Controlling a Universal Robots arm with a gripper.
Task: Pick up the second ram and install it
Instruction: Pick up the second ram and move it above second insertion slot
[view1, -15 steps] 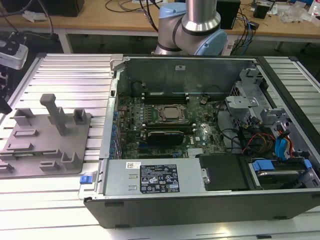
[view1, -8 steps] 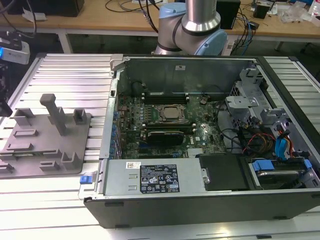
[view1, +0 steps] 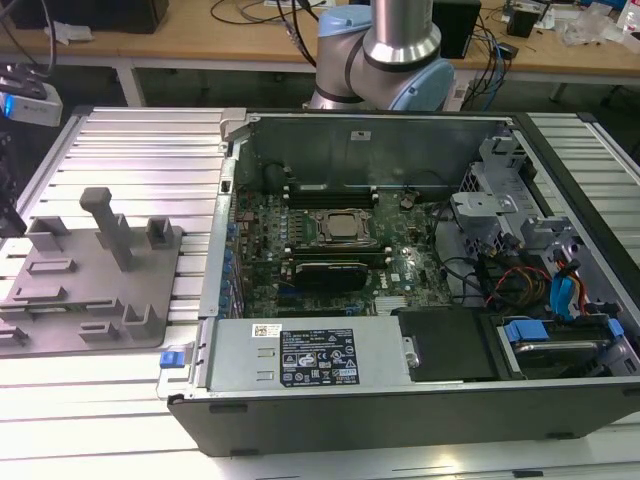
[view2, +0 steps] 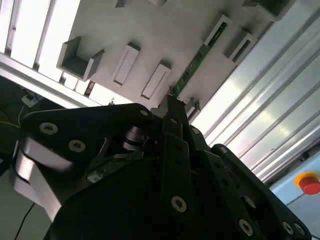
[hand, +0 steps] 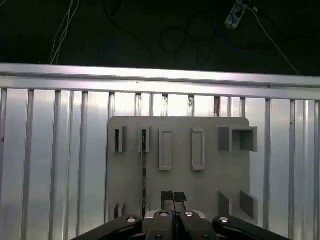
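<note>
The second ram is a thin green stick standing on edge in a slot of the grey fixture plate. In the first wrist view the second ram shows as a dark narrow line running down the fixture plate. My gripper hovers above the plate, off to the side of the ram and apart from it. Its black fingertips stand together with nothing between them. The fixture plate lies at the exterior view's left, beside the open computer case.
The motherboard lies in the case, with black memory slots beside the processor. Drive cages and cables fill the case's right end. Upright posts rise from the fixture plate. Ribbed aluminium table surrounds the plate. The arm's base stands behind the case.
</note>
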